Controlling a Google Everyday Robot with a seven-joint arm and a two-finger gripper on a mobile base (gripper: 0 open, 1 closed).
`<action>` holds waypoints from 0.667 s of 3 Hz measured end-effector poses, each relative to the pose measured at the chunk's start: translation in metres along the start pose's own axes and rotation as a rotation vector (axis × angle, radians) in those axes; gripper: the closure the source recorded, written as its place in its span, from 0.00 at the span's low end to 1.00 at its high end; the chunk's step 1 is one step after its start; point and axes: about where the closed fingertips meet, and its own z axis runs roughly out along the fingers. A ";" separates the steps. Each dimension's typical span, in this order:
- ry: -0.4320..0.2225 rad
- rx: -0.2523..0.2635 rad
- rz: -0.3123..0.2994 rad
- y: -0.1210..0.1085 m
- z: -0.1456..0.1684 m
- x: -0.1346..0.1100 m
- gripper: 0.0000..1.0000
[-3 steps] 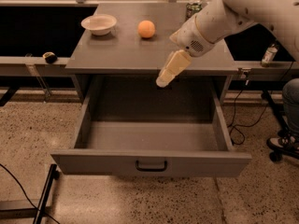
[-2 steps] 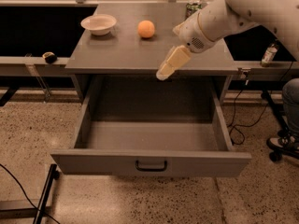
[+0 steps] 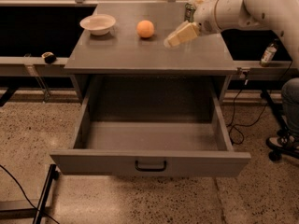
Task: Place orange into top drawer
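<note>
The orange [image 3: 145, 29] sits on the grey cabinet top [image 3: 126, 55], towards the back middle. The top drawer [image 3: 149, 161] is pulled wide open below it, and nothing shows inside; its flat front panel has a small dark handle [image 3: 150, 165]. My gripper [image 3: 171, 42] hangs over the cabinet top, just right of the orange and apart from it, with its pale fingers pointing left and down. It holds nothing.
A pale shallow bowl [image 3: 97, 24] stands at the back left of the cabinet top. A green can [image 3: 189, 10] is partly hidden behind my arm at the back right. A bottle [image 3: 268, 53] stands on the rail at right. Cables lie on the floor.
My gripper has risen from the cabinet's front edge and moved back over the top, closer to the orange. The orange, bowl and drawer have not moved.
</note>
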 end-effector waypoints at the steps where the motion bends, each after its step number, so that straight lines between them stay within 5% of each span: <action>1: -0.068 0.028 0.127 -0.037 0.040 0.022 0.00; 2: -0.087 0.035 0.226 -0.049 0.055 0.027 0.00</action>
